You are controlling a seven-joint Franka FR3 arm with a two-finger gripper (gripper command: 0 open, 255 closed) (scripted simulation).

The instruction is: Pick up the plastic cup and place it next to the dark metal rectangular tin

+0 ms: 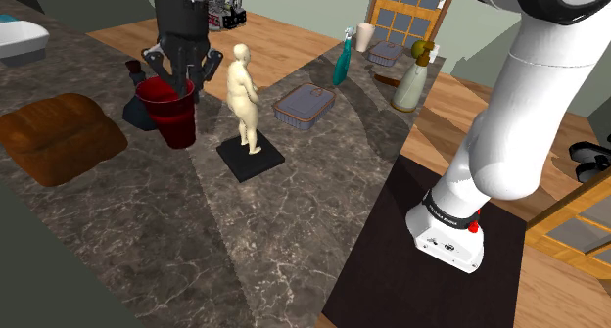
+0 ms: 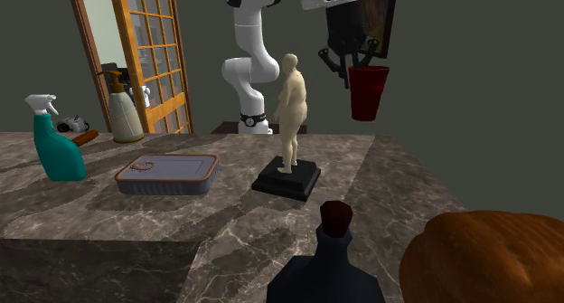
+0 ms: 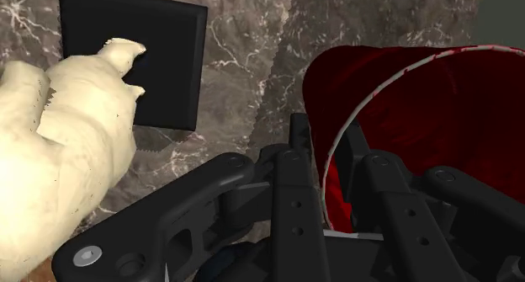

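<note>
My gripper (image 1: 180,74) is shut on the rim of a dark red cup (image 1: 170,112), one finger inside it and one outside. The cup (image 2: 369,91) stays upright and hangs above the marble counter, at the far end in the second exterior view. In the wrist view the fingers (image 3: 296,167) clasp the cup wall (image 3: 421,112). The rectangular tin (image 1: 305,106) is dark grey with a brown rim and lies flat on the counter. A cream figurine (image 1: 243,93) on a black base stands between the cup and the tin (image 2: 169,174).
A brown loaf (image 1: 59,136) lies to the shoulder view's left of the cup, and a dark bottle (image 1: 135,99) stands behind it. A teal spray bottle (image 1: 342,62), a soap bottle (image 1: 411,81) and a second tin (image 1: 388,53) stand beyond the dark tin.
</note>
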